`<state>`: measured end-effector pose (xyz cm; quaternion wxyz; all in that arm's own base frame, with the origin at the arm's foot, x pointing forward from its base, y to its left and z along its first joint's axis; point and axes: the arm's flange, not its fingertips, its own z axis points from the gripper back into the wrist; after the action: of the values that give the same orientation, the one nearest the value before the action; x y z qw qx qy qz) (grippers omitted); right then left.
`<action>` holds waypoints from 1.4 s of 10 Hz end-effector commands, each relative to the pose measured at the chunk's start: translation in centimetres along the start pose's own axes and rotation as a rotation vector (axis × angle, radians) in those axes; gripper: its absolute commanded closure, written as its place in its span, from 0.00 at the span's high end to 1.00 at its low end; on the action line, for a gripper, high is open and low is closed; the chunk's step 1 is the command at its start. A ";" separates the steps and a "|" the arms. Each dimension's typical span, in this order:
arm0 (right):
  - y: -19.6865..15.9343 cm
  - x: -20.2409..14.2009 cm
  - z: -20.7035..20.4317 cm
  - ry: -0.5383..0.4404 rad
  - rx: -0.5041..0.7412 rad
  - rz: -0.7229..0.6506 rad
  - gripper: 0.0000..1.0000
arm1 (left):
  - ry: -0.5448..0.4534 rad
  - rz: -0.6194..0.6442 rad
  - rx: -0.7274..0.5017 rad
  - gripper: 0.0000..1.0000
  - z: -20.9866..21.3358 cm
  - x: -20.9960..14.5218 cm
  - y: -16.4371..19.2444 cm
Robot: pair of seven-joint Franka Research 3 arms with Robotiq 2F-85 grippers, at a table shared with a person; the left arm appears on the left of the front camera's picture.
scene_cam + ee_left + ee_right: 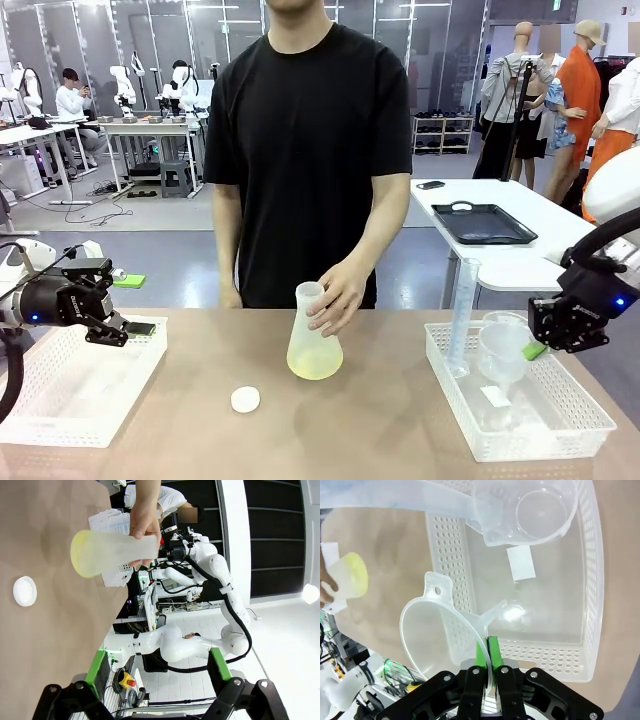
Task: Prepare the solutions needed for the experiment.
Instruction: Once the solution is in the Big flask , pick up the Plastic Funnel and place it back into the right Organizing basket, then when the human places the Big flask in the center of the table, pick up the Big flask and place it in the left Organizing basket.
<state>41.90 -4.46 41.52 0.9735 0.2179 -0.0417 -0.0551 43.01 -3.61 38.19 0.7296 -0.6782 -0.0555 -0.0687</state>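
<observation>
Pale yellow-green solution (pixel 314 368) was held in a translucent conical plastic flask (pixel 310 330) by the person's hand (pixel 338 297) at the tabletop's middle. A clear plastic funnel (pixel 427 635) was pinched by its rim in the right gripper (pixel 486 649) near the right edge; the left gripper (pixel 128 325) was spread wide. The funnel would best be set down in the right basket.

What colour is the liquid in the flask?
Pale yellow-green liquid; front view shows it best.

Robotics laboratory. On the brown table (pixel 380 420) is plastic labware: a conical flask (pixel 313 340) with pale yellow-green liquid (pixel 315 368), a funnel (pixel 437 640), and a measuring cylinder (pixel 462 315) standing in a white perforated basket (pixel 520 440). Beyond the table are white workbenches (pixel 560 240) and loose floor cables (pixel 80 205).
</observation>
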 end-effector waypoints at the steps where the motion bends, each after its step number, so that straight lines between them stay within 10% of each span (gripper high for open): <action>1: 0.0 0.1 -1.0 0.024 -0.072 -0.037 0.00 | -0.008 -0.011 -0.011 1.00 -0.1 0.1 -0.2; 6: 0.5 0.5 -2.4 0.030 -0.111 -0.075 0.36 | -0.008 -0.011 -0.011 1.00 -0.1 0.1 -0.2; 14: -0.4 0.2 -1.8 0.046 -0.078 -0.039 0.35 | -0.008 -0.011 -0.011 1.00 -0.1 0.1 -0.2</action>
<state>42.29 -3.94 39.71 0.9804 0.1813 -0.0123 -0.0758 43.01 -3.61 38.19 0.7296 -0.6782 -0.0555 -0.0688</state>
